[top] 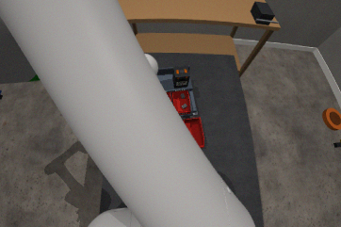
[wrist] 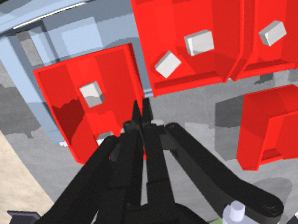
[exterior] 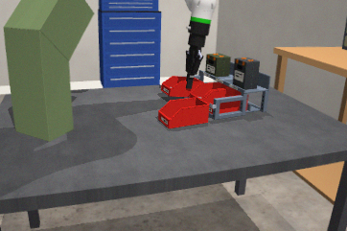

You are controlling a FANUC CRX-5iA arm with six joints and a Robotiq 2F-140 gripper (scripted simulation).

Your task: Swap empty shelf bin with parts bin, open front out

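My gripper [wrist: 143, 108] [exterior: 190, 84] is shut on the side wall of a red open bin [wrist: 107, 75] [exterior: 173, 86] that holds two grey parts [wrist: 91, 95]. This bin sits at the far end of the low grey shelf [exterior: 256, 97] [wrist: 75, 35] [top: 165, 80]. An empty red bin [wrist: 265, 130] [exterior: 184, 114] [top: 197, 131] stands upright on the dark table [exterior: 144, 152] in front of the shelf. In the wrist view, a red bin with two parts [wrist: 185, 30] and another with one part [wrist: 260, 55] lie beside the held one. The arm hides my gripper in the top view.
Two dark boxes [exterior: 217, 63] [exterior: 245, 72] stand on the shelf's top board. A tall green block [exterior: 43, 66] stands at the table's left. A blue drawer cabinet [exterior: 129, 37] is behind the table, and a wooden table [exterior: 312, 61] [top: 188, 4] is at the right.
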